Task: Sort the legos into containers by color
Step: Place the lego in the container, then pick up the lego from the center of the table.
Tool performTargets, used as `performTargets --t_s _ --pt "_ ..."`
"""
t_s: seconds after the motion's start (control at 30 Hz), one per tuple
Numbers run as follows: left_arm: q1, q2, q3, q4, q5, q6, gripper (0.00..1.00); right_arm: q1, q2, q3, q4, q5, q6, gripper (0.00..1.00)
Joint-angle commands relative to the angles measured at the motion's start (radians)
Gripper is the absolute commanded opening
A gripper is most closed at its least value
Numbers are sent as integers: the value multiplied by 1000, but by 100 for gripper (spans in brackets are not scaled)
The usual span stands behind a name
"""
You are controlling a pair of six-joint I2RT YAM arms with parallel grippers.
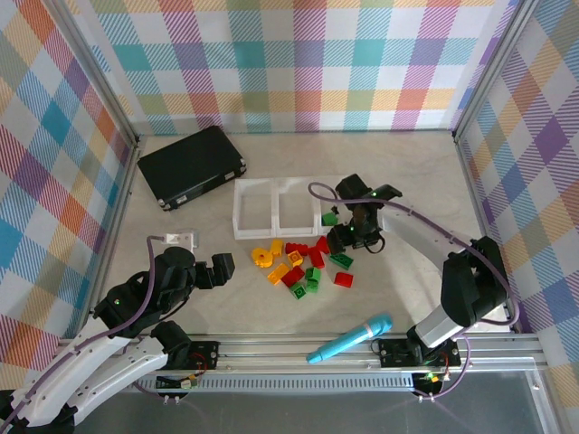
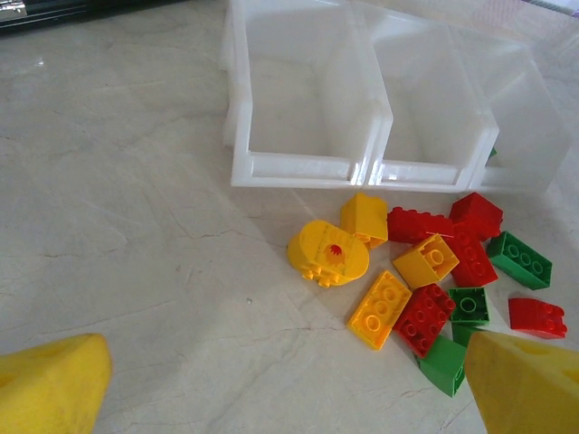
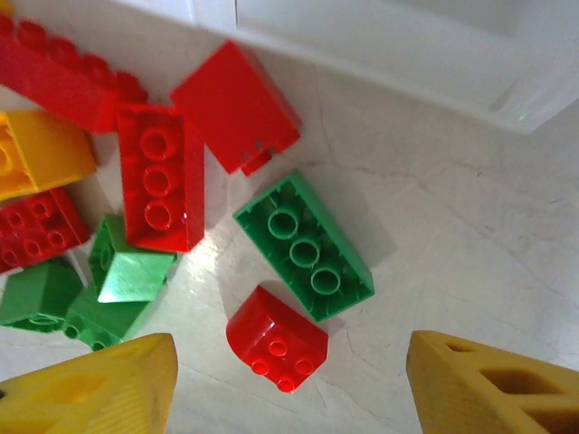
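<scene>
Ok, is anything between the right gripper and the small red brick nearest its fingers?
Nothing visible. The right gripper is open, and the small red brick lies on the table just ahead of its fingers. A green brick lies right beside the red one's far side, toward the containers.

Pastel plaid walls (image 1: 298, 63), pale marbled tabletop (image 1: 412, 172)

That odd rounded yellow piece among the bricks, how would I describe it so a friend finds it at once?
Find the row of clear trays; the heap of bricks lies just in front. At the heap's left edge sits the rounded yellow piece, round where its neighbours are boxy, with a small red mark on it.
</scene>
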Motion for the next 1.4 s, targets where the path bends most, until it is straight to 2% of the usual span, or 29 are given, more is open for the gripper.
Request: performTargets --t_s 0.0,0.17,0.23,0.63,0.9,1.1,1.27,1.37 --pt "-4 -18 -17 1 -5 -14 100 20 46 -12 1 23 -31 70" --pt "-6 -29 -19 -4 -2 -16 100 39 117 -24 44 56 -49 72" --pt "-5 -31 -15 -6 -4 -15 100 41 137 -27 64 62 -62 78" --pt "-6 -30 -16 -9 -11 -18 100 46 220 -23 97 93 -77 75" --pt "-5 -26 -17 -7 -11 -17 100 53 243 -26 104 128 -65 66" --pt "-5 -26 -24 -5 -7 -19 100 63 261 -34 121 190 -46 53" --pt "-6 -28 -23 -4 -7 -20 100 64 255 -43 127 197 -39 46" --pt "-6 -26 -23 -4 -7 -21 100 66 244 -47 123 213 -30 37"
